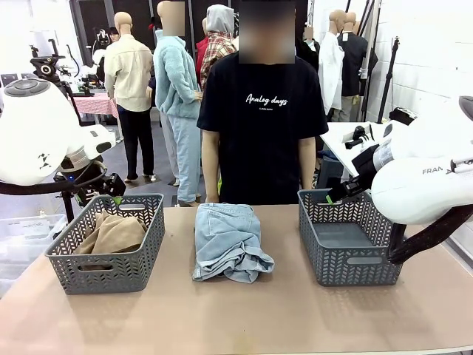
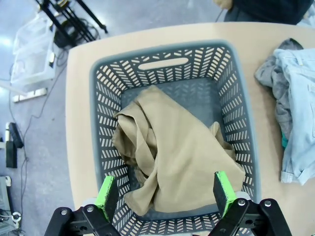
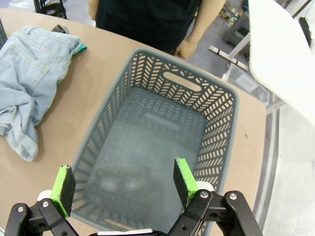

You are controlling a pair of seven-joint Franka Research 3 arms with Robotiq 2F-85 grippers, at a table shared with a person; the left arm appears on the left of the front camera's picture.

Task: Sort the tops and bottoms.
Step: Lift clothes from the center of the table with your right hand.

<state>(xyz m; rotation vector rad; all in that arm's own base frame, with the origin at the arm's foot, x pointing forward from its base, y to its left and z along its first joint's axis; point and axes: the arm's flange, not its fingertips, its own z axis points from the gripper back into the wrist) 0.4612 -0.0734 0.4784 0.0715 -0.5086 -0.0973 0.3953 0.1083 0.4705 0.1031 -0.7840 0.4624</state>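
Khaki top [image 2: 167, 142] lies crumpled in the left basket [image 1: 103, 277], straight below my left gripper [image 2: 164, 194] — fingers spread wide, holding nothing. Mid-table, between the baskets, the denim bottoms [image 1: 229, 240] sit folded, long axis running from the person [image 1: 262, 111] towards me, over a grey top [image 2: 271, 78] and a teal one [image 3: 82, 47] (only edges peek out). My right gripper [image 3: 123, 186], equally agape, hangs over the bare right basket [image 3: 221, 128] — the denim lies to its left, about as near either arm.

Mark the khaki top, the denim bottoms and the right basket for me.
khaki top [image 2: 172, 157]: left wrist view, middle of the crumpled cloth.
denim bottoms [image 1: 229, 240]: front view, centre of the folded pile.
right basket [image 3: 147, 147]: right wrist view, its bare floor.
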